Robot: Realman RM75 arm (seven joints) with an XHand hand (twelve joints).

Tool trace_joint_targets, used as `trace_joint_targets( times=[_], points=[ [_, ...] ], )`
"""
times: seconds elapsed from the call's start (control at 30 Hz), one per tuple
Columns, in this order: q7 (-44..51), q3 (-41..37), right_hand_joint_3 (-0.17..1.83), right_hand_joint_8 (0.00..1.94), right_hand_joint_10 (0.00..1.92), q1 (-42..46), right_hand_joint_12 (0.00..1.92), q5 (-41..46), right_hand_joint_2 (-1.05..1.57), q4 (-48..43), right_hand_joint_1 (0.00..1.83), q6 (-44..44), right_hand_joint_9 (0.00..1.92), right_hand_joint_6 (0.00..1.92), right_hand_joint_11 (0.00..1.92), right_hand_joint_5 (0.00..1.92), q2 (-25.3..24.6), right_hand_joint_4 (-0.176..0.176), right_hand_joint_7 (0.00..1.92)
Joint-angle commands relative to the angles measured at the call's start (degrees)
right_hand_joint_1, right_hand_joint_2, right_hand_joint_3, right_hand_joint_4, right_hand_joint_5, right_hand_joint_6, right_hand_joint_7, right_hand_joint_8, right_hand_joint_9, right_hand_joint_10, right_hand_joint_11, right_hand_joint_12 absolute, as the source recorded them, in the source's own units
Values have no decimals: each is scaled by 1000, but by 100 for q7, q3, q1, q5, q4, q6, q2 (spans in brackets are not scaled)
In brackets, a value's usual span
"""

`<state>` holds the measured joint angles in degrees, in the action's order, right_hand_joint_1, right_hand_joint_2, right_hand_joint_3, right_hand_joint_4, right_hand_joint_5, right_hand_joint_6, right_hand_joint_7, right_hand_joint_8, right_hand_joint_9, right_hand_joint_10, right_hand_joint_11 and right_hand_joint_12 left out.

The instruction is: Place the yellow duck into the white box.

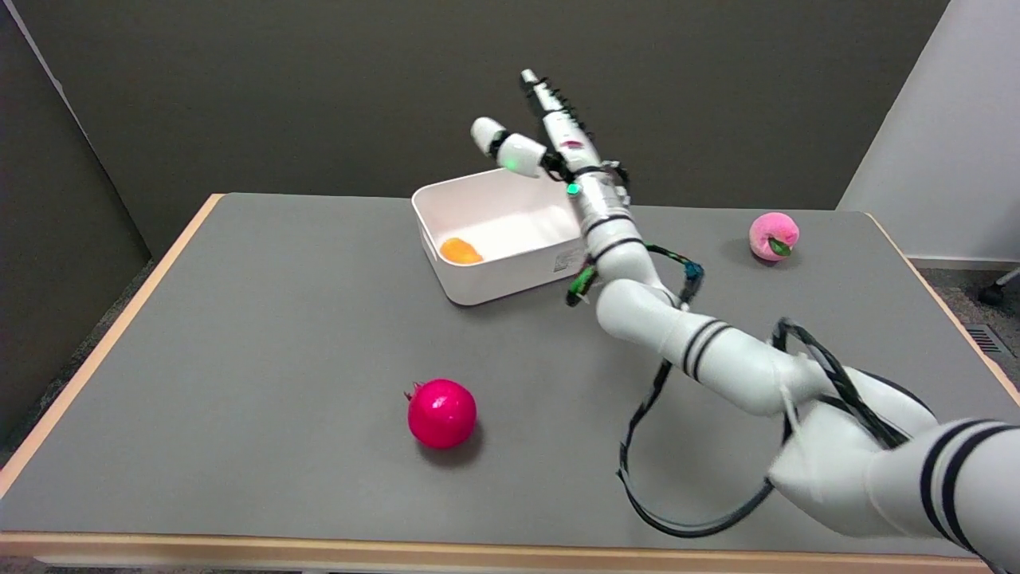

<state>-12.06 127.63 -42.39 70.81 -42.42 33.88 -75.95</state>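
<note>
- Your right hand (542, 131) hangs above the white box's (510, 271) far rim, fingers spread, holding nothing.
- Yellow duck (460, 251): a smooth orange-yellow lump inside the box, at its 9 o'clock wall.
- Box: glossy plastic, rounded corners, at the table's 12 o'clock.
- Glossy pomegranate (441, 412) at 6 o'clock; fuzzy pink peach (773, 236) at 2 o'clock.
- Matte grey table (239, 359), wood-edged; dark wall behind.

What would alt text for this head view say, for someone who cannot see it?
A yellow duck lies inside a white box on a grey table, while the robot's right hand is raised above the box, fingers apart and empty. A red pomegranate and a pink peach sit elsewhere on the table.
</note>
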Motion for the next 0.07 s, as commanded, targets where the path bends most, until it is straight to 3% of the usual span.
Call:
trace_joint_targets(
  times=[0.03, 0.07],
  points=[
    [-2291, -1573, 723, -1, -1, 3302, -1, 62, 700, -3053, 301, 2544, -1, -1, -1, -1, 2058, 42, -1],
    [-2414, -1645, 723, -1, -1, 3512, -1, 39, 704, -3106, 299, 2712, -1, -1, -1, -1, 2118, 41, -1]
  ],
)
